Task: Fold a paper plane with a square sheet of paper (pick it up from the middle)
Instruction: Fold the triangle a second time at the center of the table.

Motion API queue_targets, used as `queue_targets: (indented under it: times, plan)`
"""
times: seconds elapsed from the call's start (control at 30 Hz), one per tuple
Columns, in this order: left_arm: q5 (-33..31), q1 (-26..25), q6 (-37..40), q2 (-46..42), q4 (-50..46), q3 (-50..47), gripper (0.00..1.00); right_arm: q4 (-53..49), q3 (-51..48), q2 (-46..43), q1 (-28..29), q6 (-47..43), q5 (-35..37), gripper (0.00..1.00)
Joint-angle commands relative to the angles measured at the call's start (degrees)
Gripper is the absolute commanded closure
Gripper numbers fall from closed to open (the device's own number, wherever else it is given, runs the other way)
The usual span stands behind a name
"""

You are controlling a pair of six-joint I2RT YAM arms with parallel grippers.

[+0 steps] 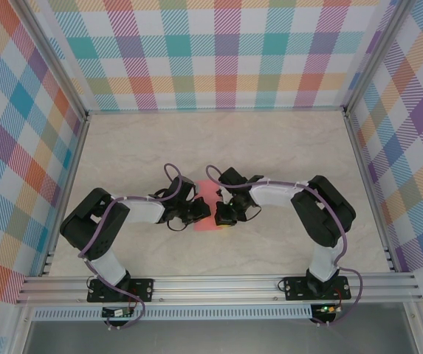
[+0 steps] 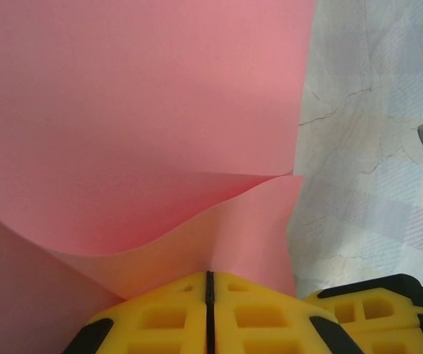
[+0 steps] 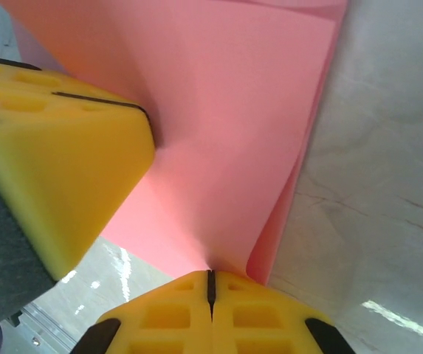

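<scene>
The salmon-pink square sheet of paper stands up from the table between both grippers, bent over on itself in a loose curl. My left gripper is shut on the sheet's near edge, its yellow fingers pressed together. Pinching the sheet next to its rounded fold is my right gripper, also shut. Seen from above, the left gripper and right gripper meet almost tip to tip at the sheet's near end. No dart shape shows.
Pale marbled tabletop stretches all round the arms, fenced by checked walls and metal rails. The left gripper's yellow finger crowds the right wrist view; the right gripper's finger sits at the left wrist view's lower right.
</scene>
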Motion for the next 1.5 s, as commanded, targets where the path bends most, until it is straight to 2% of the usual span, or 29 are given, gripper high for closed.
queue_targets:
  times: [0.0, 1.13, 1.47]
  plan:
    - [-3.87, -0.18, 0.39, -0.13, -5.32, -1.4, 0.91, -0.08, 2.25, -2.36, 0.33, 0.11, -1.32, 0.95]
    - [-5.4, -0.18, -0.03, -0.17, -5.8, -1.65, 0.92, -2.83, 1.01, 1.8, 0.06, -1.72, 2.91, 0.95]
    - [-5.22, -0.13, -0.04, -0.29, -5.75, -1.77, 0.92, -1.4, 1.1, 1.73, 0.09, -1.35, -0.97, 0.95]
